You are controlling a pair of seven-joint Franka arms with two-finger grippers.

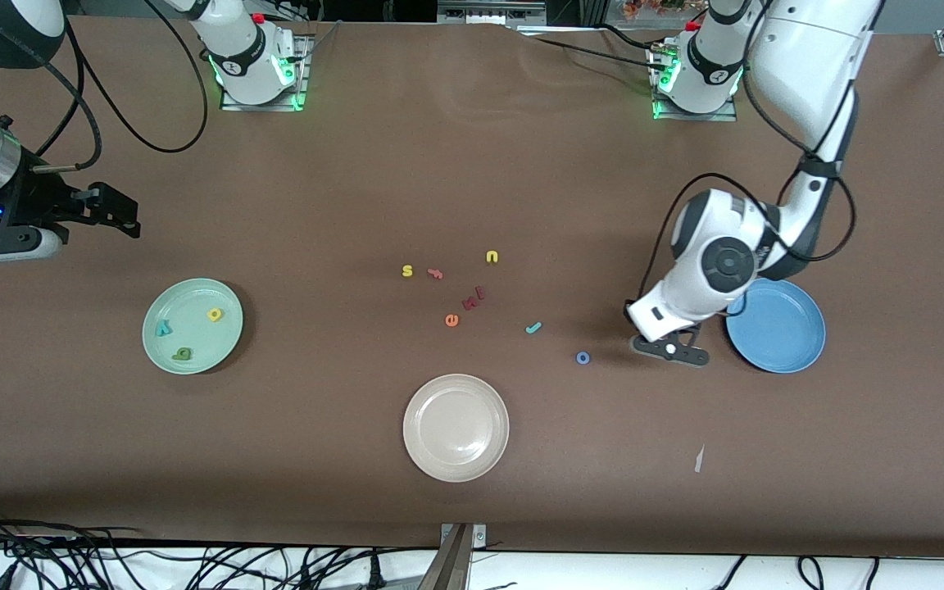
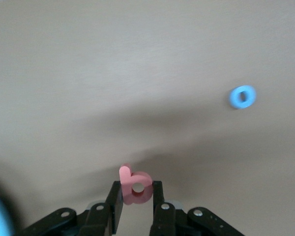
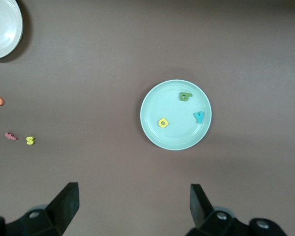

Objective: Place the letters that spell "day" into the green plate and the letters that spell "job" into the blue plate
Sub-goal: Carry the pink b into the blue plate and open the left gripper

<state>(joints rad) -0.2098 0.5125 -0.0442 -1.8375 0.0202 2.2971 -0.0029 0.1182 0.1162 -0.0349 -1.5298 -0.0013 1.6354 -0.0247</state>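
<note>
My left gripper hangs low over the table beside the blue plate, shut on the salmon-red round-bowled letter. The blue ring o lies on the table close by, and the teal hook-shaped j a little past it toward the middle. In the green plate lie the yellow letter, the dark green letter and the teal y. My right gripper waits open and empty, high over the right arm's end of the table.
A beige-white plate sits near the front camera at mid table. Loose letters lie in the middle: a yellow s, a yellow u, an orange e, dark red pieces and a small salmon piece.
</note>
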